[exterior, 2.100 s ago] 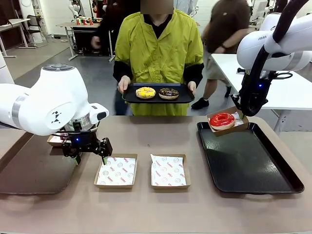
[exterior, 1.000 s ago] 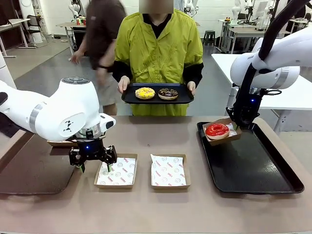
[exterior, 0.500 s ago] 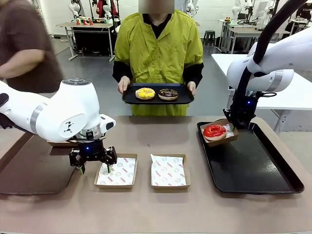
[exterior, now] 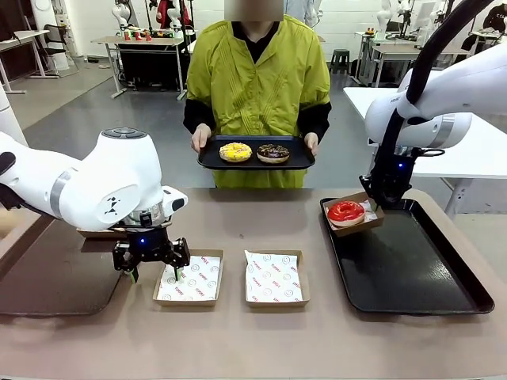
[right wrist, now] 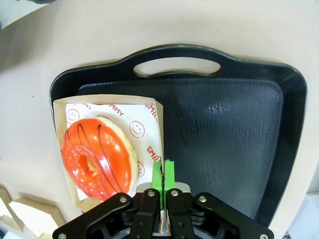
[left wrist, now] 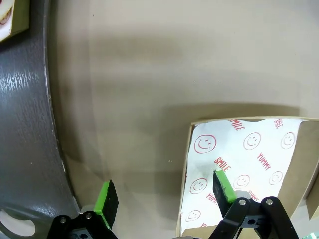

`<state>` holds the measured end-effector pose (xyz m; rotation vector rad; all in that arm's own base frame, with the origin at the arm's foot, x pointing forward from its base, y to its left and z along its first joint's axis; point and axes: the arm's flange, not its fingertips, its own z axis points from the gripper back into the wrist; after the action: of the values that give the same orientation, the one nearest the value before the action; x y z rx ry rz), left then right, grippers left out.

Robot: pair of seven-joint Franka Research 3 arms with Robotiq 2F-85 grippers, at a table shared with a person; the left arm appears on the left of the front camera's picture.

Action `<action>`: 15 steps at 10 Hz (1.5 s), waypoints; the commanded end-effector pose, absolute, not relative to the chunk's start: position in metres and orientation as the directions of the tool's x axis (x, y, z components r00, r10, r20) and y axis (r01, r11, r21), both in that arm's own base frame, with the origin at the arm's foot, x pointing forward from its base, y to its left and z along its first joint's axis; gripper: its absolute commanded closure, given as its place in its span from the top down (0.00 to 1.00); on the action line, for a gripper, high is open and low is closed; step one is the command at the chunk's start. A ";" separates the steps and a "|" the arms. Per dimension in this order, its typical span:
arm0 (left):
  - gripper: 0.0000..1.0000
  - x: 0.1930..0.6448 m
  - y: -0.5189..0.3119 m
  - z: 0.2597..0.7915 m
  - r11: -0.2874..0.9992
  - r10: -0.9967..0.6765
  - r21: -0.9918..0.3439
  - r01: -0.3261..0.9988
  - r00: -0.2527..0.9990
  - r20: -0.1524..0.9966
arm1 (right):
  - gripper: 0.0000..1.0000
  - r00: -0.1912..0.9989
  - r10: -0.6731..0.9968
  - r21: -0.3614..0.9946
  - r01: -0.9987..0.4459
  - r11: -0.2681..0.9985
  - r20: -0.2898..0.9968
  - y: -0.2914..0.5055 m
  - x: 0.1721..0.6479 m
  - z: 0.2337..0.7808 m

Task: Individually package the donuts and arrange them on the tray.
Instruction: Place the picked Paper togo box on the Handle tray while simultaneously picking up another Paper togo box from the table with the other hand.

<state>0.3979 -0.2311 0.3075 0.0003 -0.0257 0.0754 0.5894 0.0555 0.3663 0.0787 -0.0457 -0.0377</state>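
Observation:
The glossy red-glazed donut (exterior: 345,211) (right wrist: 97,157) lies in a paper-lined cardboard box (right wrist: 149,124). My right gripper (exterior: 386,204) (right wrist: 163,174) is shut on that box's side wall and holds it over the far left corner of the black tray (exterior: 412,269) (right wrist: 224,134). My left gripper (exterior: 153,271) (left wrist: 165,194) is open, with one finger on each side of the left wall of an empty lined box (exterior: 188,279) (left wrist: 244,164). The person holds a small black tray (exterior: 301,158) carrying a yellow-iced donut (exterior: 236,150) and a chocolate donut (exterior: 273,152).
A second empty lined box (exterior: 273,277) sits at the table's middle. A dark flat tray (exterior: 47,277) (left wrist: 25,124) lies at the left, with another box (exterior: 93,232) on its far edge behind my left arm. The person stands at the far side.
My right gripper has carried the red donut's box slightly left and lower, toward the black tray's corner. The left gripper has stayed at the empty box. A passer-by has left the background.

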 end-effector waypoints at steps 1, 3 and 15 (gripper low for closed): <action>0.88 0.400 -0.232 0.312 0.996 0.074 -0.057 -0.070 0.996 0.059 | 0.01 0.998 -0.047 0.069 0.044 0.997 0.036 0.056 0.595 0.368; 0.29 0.400 -0.231 0.314 0.994 0.077 -0.077 -0.073 0.996 0.054 | 0.61 0.999 -0.046 0.080 0.043 0.996 0.025 0.056 0.595 0.368; 0.00 0.397 -0.230 0.336 0.998 0.018 -0.058 -0.017 1.000 0.016 | 1.00 0.995 -0.098 0.197 0.102 0.975 -0.028 0.045 0.577 0.393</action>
<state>0.4031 -0.2305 0.3223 -0.0561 -0.0464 0.0558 0.5862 0.0513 0.3752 0.1221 -0.0158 -0.0763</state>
